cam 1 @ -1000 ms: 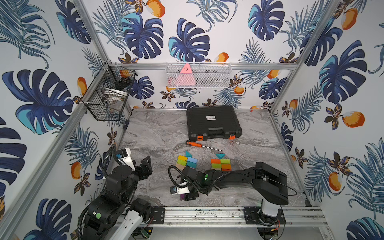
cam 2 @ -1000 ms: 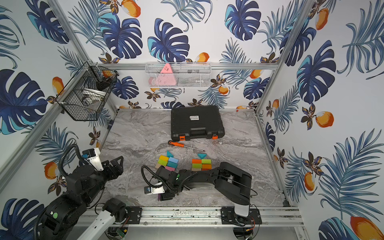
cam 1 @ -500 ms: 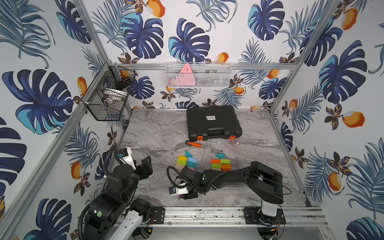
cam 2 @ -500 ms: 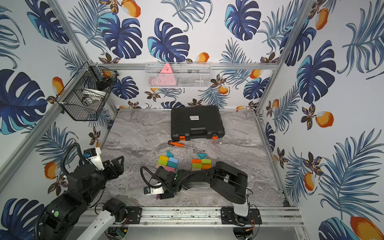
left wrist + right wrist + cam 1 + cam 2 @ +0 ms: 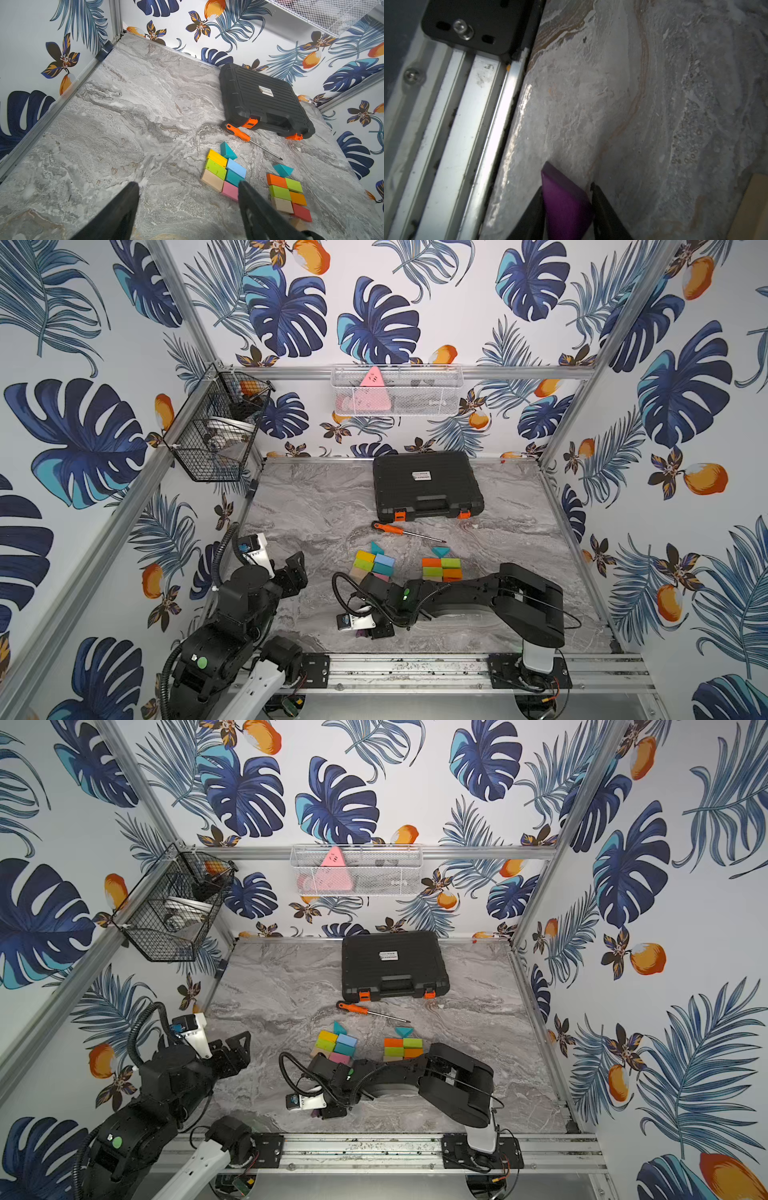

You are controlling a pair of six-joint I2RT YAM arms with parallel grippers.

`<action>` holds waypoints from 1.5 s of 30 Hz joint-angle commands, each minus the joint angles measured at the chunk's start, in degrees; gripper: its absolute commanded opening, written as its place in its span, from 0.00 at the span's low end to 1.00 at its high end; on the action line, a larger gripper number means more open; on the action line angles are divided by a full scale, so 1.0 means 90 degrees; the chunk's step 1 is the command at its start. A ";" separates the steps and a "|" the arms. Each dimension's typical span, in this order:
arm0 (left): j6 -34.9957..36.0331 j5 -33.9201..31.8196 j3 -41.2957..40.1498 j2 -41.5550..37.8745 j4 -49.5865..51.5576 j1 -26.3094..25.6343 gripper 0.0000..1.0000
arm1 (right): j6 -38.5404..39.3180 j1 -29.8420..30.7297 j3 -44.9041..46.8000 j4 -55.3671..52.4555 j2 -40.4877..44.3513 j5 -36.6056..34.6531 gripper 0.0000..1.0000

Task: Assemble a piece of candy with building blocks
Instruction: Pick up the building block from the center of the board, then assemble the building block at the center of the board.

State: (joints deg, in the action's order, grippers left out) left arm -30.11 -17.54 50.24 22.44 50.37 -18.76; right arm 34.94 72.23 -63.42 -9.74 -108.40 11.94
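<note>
A purple block [image 5: 564,205] lies on the marble table near its front rail, and my right gripper [image 5: 566,193] is closing on it, a finger on either side. In both top views this gripper [image 5: 370,628] reaches low toward the front edge, and only a sliver of the purple block [image 5: 316,1112] shows. Two flat clusters of building blocks sit mid-table. The left cluster [image 5: 372,566] is yellow, green, wood, blue, teal and pink. The right cluster [image 5: 440,568] is orange, green, wood and red. A teal triangle tops each. My left gripper [image 5: 188,185] hovers open and empty at the table's left.
An orange-handled screwdriver [image 5: 405,531] lies just behind the clusters, and a closed black case [image 5: 426,485] stands behind it. A black wire basket [image 5: 216,435] hangs on the left wall and a white mesh basket [image 5: 397,391] on the back wall. The aluminium rail [image 5: 467,124] borders the front edge.
My right gripper's jaws are closing in on the purple block and the arm has shifted slightly. The left arm and the block clusters have not moved.
</note>
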 commanded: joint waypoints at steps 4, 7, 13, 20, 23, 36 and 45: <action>0.0035 -0.0004 -0.0006 0.0055 -0.0149 0.0002 0.79 | -0.0461 -0.0043 0.0108 0.0436 0.0104 -0.0117 0.25; 0.0043 -0.0004 -0.0015 0.0056 -0.0184 -0.0003 0.79 | -0.0832 -0.0210 0.0297 0.0908 0.0244 -0.0158 0.24; 0.0054 0.0017 -0.0025 0.0104 -0.0192 0.0005 0.79 | -0.1506 -0.0715 0.0142 0.1277 0.0130 -0.0502 0.25; 0.0054 0.0008 -0.0025 0.0115 -0.0189 0.0015 0.79 | -0.1982 -0.1179 -0.0366 0.1196 -0.0198 -0.0542 0.25; 0.0054 0.0015 -0.0020 0.0105 -0.0205 0.0019 0.79 | -0.1949 -0.1198 -0.0400 0.1210 -0.0243 -0.0474 0.25; 0.0070 0.0035 -0.0025 0.0124 -0.0216 0.0034 0.80 | -0.2094 -0.1187 -0.0298 0.1097 -0.0210 -0.0540 0.27; 0.0074 0.0074 -0.0025 0.0163 -0.0225 0.0055 0.79 | -0.2010 -0.1087 -0.0253 0.1066 -0.0278 -0.0795 0.33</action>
State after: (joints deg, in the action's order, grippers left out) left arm -30.04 -16.75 50.06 23.86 49.65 -18.35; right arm 16.53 62.22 -65.89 0.23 -110.85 5.48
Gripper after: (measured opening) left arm 0.795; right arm 0.330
